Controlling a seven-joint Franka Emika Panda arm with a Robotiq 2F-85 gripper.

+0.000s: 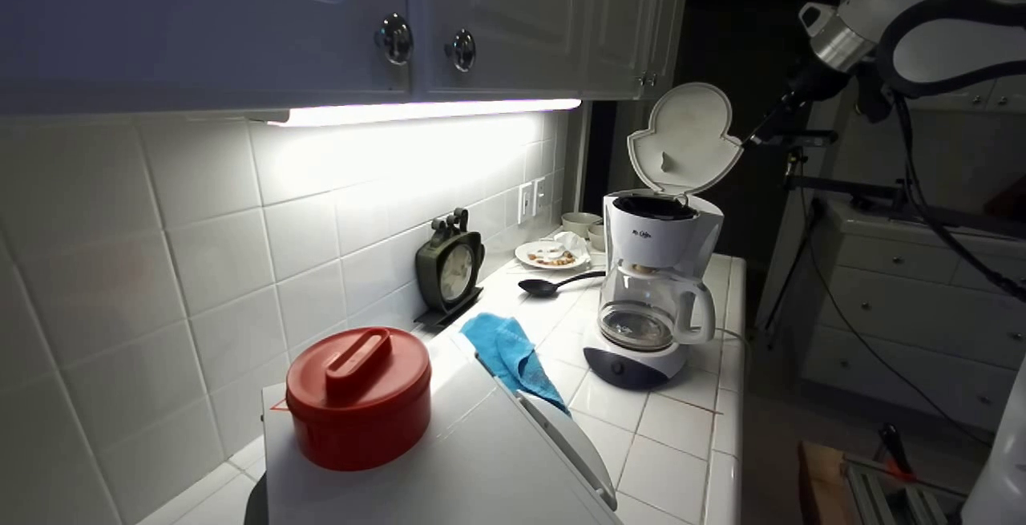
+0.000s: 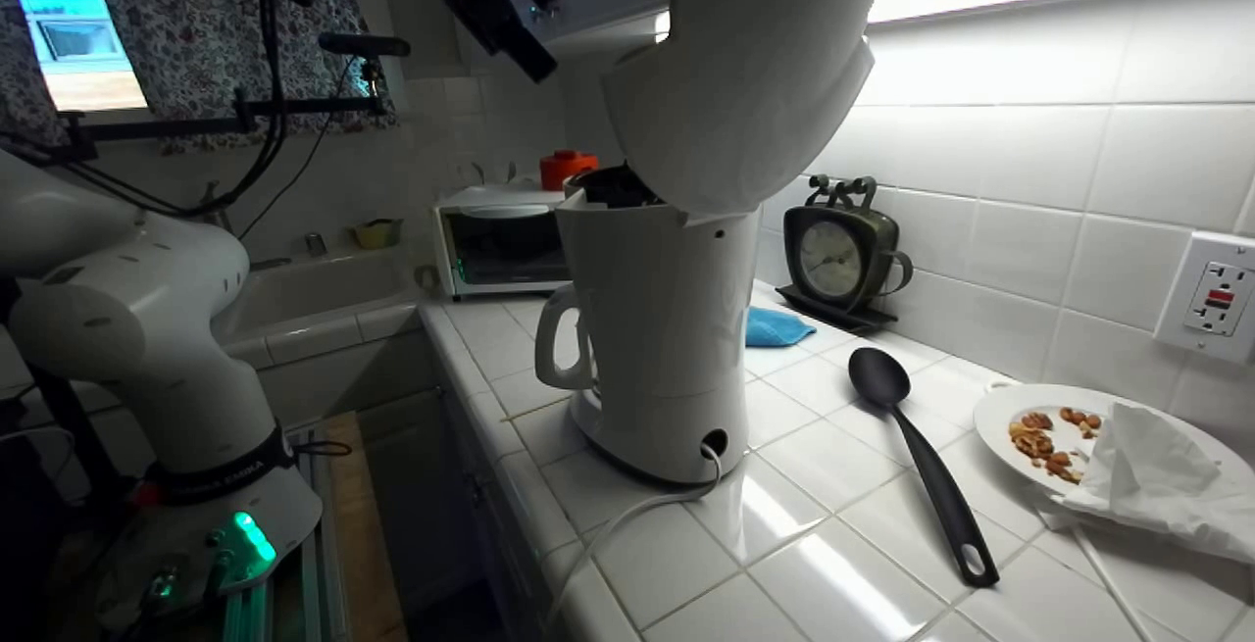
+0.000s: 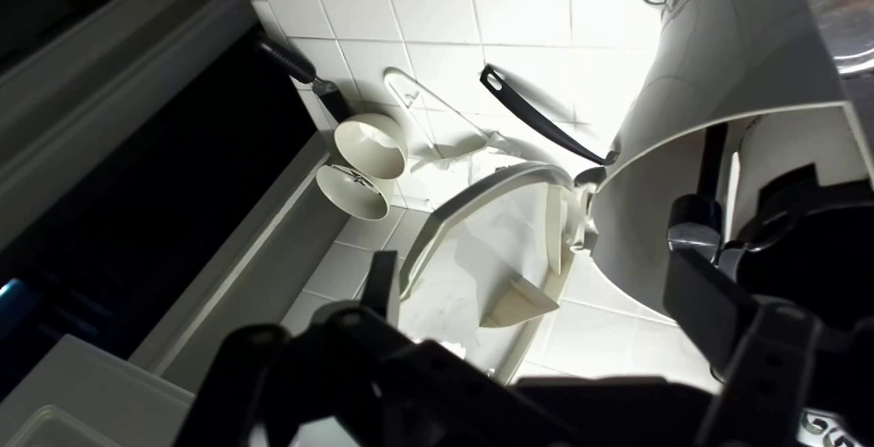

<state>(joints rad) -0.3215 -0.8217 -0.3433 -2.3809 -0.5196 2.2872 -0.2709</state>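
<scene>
While my tool [image 3: 536,276] hangs near the raised lid [image 1: 685,136] of the coffee maker [image 1: 657,248], I have its fingers [image 2: 505,34] spread wide apart, clear of the lid. The coffee maker stands on the tiled counter [image 1: 673,469], its glass carafe [image 1: 637,312] seated in it. Beside the coffee maker lies a black spoon [image 2: 919,451]; farther from it rests a plate [image 2: 990,417] with nuts [image 2: 1034,441], and a blue cloth [image 1: 505,349] lies near its front.

In an exterior view, the black gripper [image 1: 753,140] hangs by the raised white plastic lid [image 1: 688,136] of a white coffee maker [image 1: 653,248]; contact is hard to tell. A round red lidded container [image 1: 361,405] stands nearer, on a white boxy appliance [image 1: 473,461].
</scene>
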